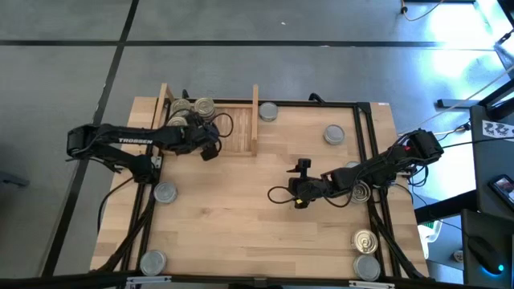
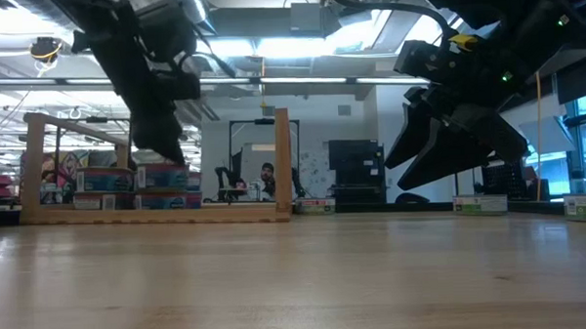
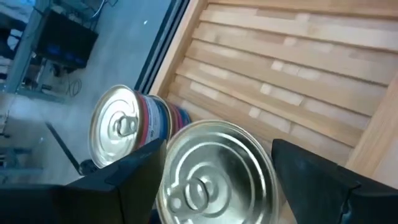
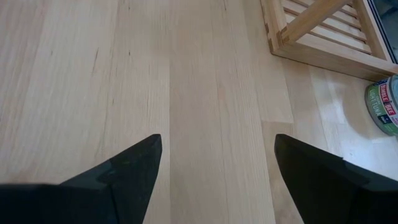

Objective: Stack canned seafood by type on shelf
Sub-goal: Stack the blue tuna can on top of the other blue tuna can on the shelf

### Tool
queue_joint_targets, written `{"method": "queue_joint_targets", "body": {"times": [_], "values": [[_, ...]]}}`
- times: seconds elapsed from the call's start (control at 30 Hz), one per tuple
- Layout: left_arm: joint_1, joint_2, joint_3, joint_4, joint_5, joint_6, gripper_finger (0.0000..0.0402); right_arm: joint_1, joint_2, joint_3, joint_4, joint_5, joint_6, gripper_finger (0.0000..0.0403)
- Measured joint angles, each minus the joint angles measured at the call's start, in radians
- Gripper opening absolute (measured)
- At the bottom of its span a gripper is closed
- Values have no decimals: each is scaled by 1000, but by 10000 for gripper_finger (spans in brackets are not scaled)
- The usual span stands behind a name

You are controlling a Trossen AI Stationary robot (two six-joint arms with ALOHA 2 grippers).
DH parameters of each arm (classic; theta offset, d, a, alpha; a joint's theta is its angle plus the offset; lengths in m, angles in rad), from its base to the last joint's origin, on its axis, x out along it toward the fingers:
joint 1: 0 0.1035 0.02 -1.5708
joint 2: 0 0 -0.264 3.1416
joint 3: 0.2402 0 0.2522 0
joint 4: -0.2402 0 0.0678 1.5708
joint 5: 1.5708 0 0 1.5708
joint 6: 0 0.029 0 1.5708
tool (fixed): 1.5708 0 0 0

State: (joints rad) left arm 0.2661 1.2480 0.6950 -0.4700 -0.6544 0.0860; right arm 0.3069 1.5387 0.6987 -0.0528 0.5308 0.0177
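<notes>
The left gripper (image 1: 207,146) is hanging over the shelf (image 1: 241,128), which is standing at the far edge of the surface (image 1: 241,233) toward its far-left corner, with its open side facing the near edge, presumably so tins can be brought in without clearing a board. In the left wrist view its jaws are standing spread on either side of a golden-topped tin (image 3: 214,174), apart from the tin's sides, which suggests a release and not a grip. A second golden-topped tin (image 3: 121,127) is sitting just beside it, close to the shelf's left side board; grouping the pull-tab tops together at one end would be consistent with sorting by type. The low view is showing banded tins stacked two high (image 2: 128,185) in that same end of the shelf. The right gripper (image 1: 299,195) is hovering above bare wood near the middle of the surface, jaws spread and holding nothing, apparently waiting. One tin (image 4: 387,106) is lying just outside the shelf's right side board. Loose tins are lying well apart: a grey-topped one (image 1: 334,135) toward the far-right corner, one (image 1: 165,192) near the left edge, one (image 1: 152,262) at the near-left corner, and a golden one (image 1: 365,241) toward the near-right corner. Most of the stock is therefore not yet shelved.
</notes>
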Motion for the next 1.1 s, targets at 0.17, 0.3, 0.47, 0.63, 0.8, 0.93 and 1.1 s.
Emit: {"method": "queue_joint_targets", "body": {"times": [0.17, 0.3, 0.47, 0.63, 0.8, 0.93, 1.1], "values": [[-30, 0, 76, -85, 27, -107, 292, 0, 0, 0, 0, 0, 0, 312], [-83, 0, 100, -147, 54, -161, 292, 0, 0, 0, 0, 0, 0, 312], [-85, 3, 68, -181, 53, -175, 292, 0, 0, 0, 5, 0, -3, 312], [-86, 4, 54, -169, 53, -190, 292, 0, 0, 0, 5, 0, 1, 312], [-90, 4, 54, -154, 111, -201, 292, 0, 0, 0, 5, 0, 2, 312], [-91, 4, 54, -120, 210, -212, 292, 0, 0, 0, 6, 0, 3, 312], [-92, 4, 54, -112, 224, -211, 292, 0, 0, 0, 6, 0, 3, 312]]}}
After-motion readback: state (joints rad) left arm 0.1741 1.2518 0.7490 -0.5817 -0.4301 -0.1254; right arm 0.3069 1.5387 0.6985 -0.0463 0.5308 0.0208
